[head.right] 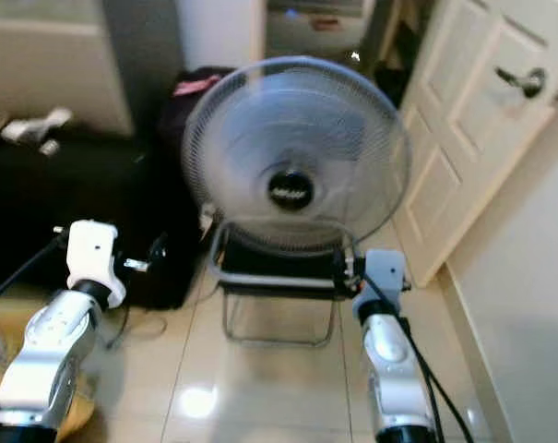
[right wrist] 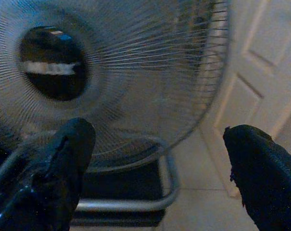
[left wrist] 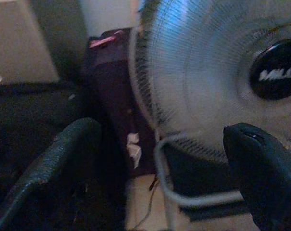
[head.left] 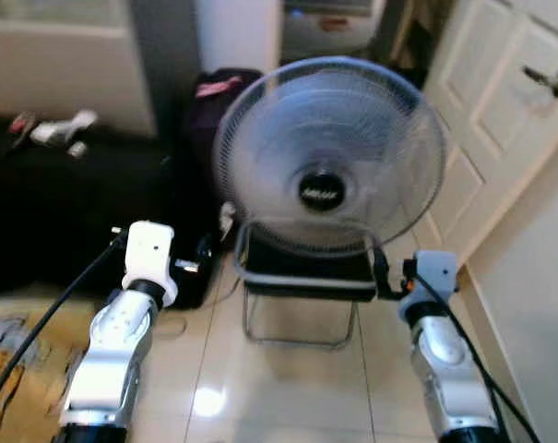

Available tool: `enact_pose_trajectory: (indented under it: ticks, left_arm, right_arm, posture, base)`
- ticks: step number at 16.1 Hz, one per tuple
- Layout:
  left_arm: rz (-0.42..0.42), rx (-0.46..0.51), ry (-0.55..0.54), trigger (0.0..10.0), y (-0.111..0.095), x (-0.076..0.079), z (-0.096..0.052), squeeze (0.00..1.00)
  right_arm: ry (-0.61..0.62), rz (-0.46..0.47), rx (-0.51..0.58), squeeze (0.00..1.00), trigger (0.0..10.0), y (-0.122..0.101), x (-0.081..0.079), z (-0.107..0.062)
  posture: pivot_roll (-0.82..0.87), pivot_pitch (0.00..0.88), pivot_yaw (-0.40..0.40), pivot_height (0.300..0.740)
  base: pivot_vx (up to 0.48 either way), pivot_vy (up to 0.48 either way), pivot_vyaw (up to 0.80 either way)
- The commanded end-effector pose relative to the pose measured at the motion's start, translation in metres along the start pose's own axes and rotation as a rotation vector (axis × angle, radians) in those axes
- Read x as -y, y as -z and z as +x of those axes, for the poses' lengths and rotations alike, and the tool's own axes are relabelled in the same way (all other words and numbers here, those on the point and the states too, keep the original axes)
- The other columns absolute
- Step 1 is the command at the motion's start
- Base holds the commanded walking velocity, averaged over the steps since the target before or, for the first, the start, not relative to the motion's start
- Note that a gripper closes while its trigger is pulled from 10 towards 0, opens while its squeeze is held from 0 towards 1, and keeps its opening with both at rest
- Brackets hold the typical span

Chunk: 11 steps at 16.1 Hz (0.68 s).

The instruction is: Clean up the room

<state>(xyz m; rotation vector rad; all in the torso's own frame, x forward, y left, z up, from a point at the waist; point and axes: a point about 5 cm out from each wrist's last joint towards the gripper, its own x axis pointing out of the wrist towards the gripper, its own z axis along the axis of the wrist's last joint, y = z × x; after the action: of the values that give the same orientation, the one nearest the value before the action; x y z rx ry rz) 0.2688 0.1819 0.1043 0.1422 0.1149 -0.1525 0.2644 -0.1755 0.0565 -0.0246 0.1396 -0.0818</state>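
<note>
Glossy tile floor (head.left: 288,388) carries a fan (head.left: 326,157); both tools gape wide.

Glossy pale floor tiles (head.left: 288,388) reflected a bright spot of light; a white panelled door (head.left: 500,120) with a dark handle (head.left: 551,81) stood on the right, a plain wall (head.left: 546,305) beside it, dark furniture (head.left: 66,212) at left
</note>
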Motion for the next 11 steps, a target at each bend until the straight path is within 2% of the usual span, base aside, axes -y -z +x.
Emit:
enact_pose_trajectory:
  ticks: [1, 3, 4, 11]
  left_arm:
    - [0.004, 0.011, 0.023, 10.0, -0.0034, 0.0078, 0.0024, 0.00]
    - [0.005, 0.010, 0.014, 10.0, -0.0034, 0.0076, 0.0029, 0.00]
    - [0.007, 0.008, 0.014, 10.0, -0.0031, 0.0076, 0.0032, 0.00]
    - [0.007, 0.008, 0.014, 10.0, -0.0031, 0.0076, 0.0032, 0.00]
  right_arm:
    - [0.036, -0.031, -0.018, 0.00, 10.0, 0.0007, 0.0118, -0.0015]
    - [0.045, -0.037, -0.035, 0.00, 10.0, 0.0024, 0.0100, 0.0013]
    - [0.067, -0.021, -0.085, 0.00, 10.0, 0.0069, 0.0107, 0.0046]
    - [0.067, -0.021, -0.085, 0.00, 10.0, 0.0069, 0.0107, 0.0046]
  posture:
    - [-0.04, 0.000, -0.023, 0.740]
    - [-0.04, 0.000, -0.023, 0.740]
    - [-0.04, 0.000, -0.023, 0.740]
    - [-0.04, 0.000, -0.023, 0.740]
  base:
    - [0.420, 0.000, 0.00]
    - [0.178, 0.000, 0.00]
    - [0.000, 0.000, 0.00]
    - [0.000, 0.000, 0.00]
